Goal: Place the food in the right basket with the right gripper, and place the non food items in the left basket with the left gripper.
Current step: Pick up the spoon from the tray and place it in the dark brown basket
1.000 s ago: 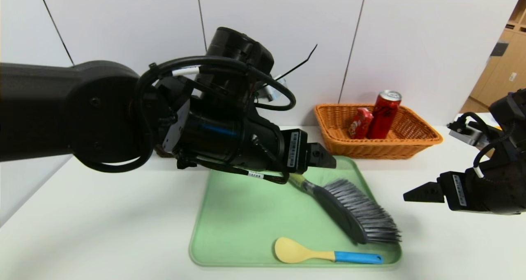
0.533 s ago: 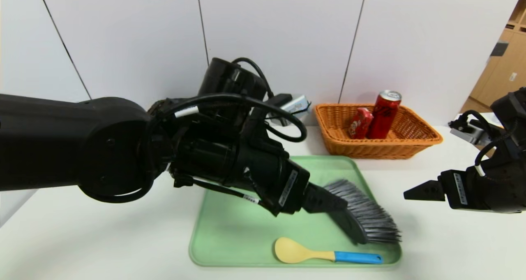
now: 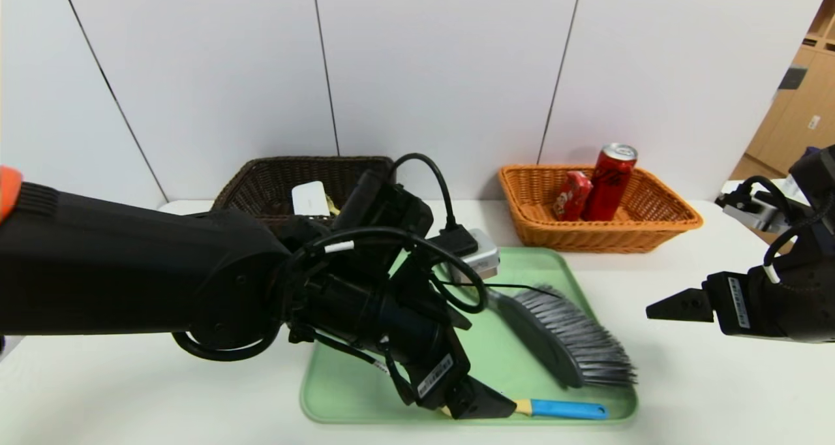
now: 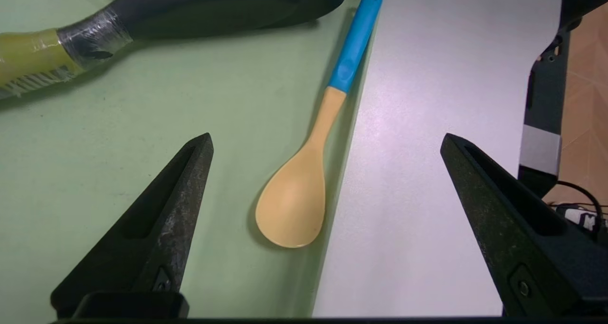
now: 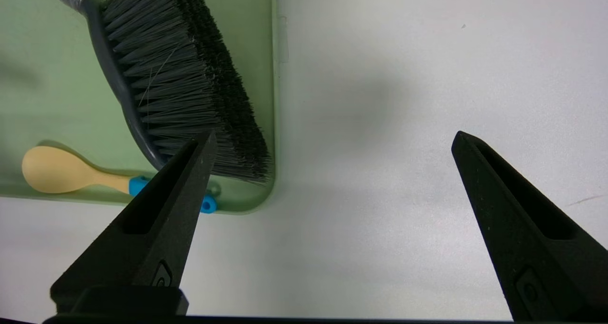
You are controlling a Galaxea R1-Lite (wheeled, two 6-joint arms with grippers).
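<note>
Your left gripper (image 3: 486, 402) hangs low over the near edge of the green tray (image 3: 365, 393), fingers spread wide and holding nothing. In the left wrist view the gripper (image 4: 325, 143) brackets the spoon (image 4: 308, 172): one finger (image 4: 156, 238) is over the tray floor, the other (image 4: 513, 229) is out over the white table (image 4: 427, 148), and the yellow bowl lies between them without touching either. The spoon lies flat along the tray's near rim, its blue handle (image 3: 564, 409) pointing toward your right side; in the head view the gripper covers the bowl. Just behind the spoon lies the hand brush (image 3: 561, 337), on its side with grey bristles facing the tray's right edge and its taped yellow-green handle (image 4: 33, 62) running back under the left arm's wrist. Your right gripper (image 3: 675, 306) hovers above bare table to the right of the tray, well apart from the brush, fingers released and empty; the right wrist view shows its gripper (image 5: 332, 143) over the tabletop with the brush (image 5: 180, 77) and the spoon (image 5: 61, 172) off to one side. At the back, the orange wicker basket (image 3: 652, 226) on the right holds a red can (image 3: 610, 181) leaning beside a red packet (image 3: 573, 196). The dark wicker basket (image 3: 261, 184) on the left holds a white object (image 3: 310, 198) that you cannot identify from here.
</note>
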